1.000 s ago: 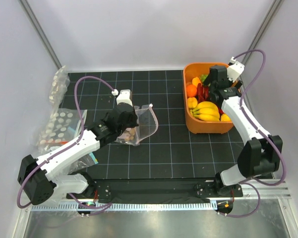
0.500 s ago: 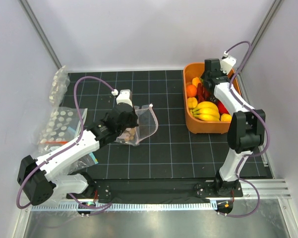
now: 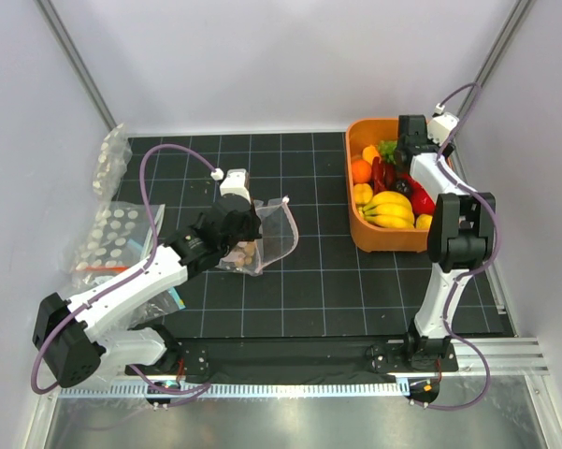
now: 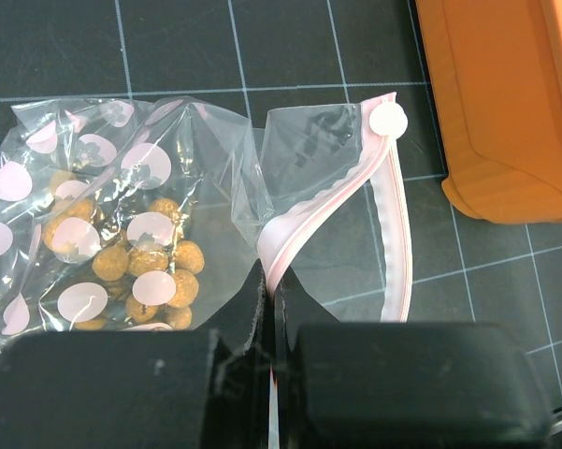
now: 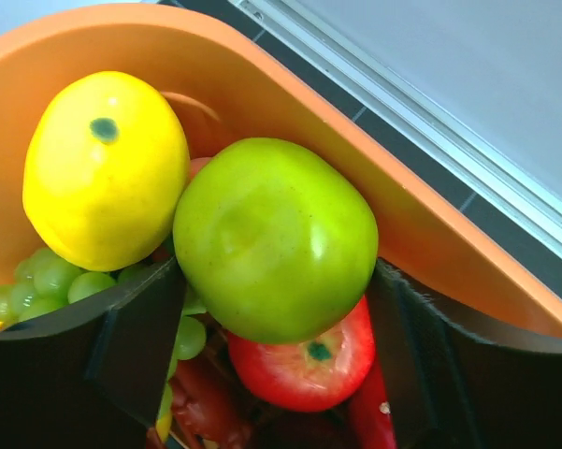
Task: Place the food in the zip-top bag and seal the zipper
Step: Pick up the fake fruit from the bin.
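Note:
The zip-top bag (image 3: 273, 230) lies on the black mat left of centre and holds a brown nut-like cluster (image 4: 140, 267). My left gripper (image 4: 269, 281) is shut on the pink zipper (image 4: 389, 220) at the bag's rim, which stands open in a loop. My right gripper (image 5: 276, 271) is open inside the orange tub (image 3: 353, 234), its fingers on either side of a green apple (image 5: 276, 234). The apple rests on a red apple (image 5: 309, 365), beside a yellow lemon (image 5: 103, 168) and green grapes (image 5: 47, 281). Bananas (image 3: 390, 208) and an orange (image 3: 360, 170) also lie in the tub.
Clear bags with bold white dots (image 3: 112, 238) lie at the left edge of the mat, with another bag (image 3: 110, 159) at the far left corner. The tub's corner (image 4: 505, 103) is close to the right of the held bag. Grey walls close in the mat.
My right arm has swung round over the tub's far end and come down onto the fruit. My left arm and the bag have not moved.

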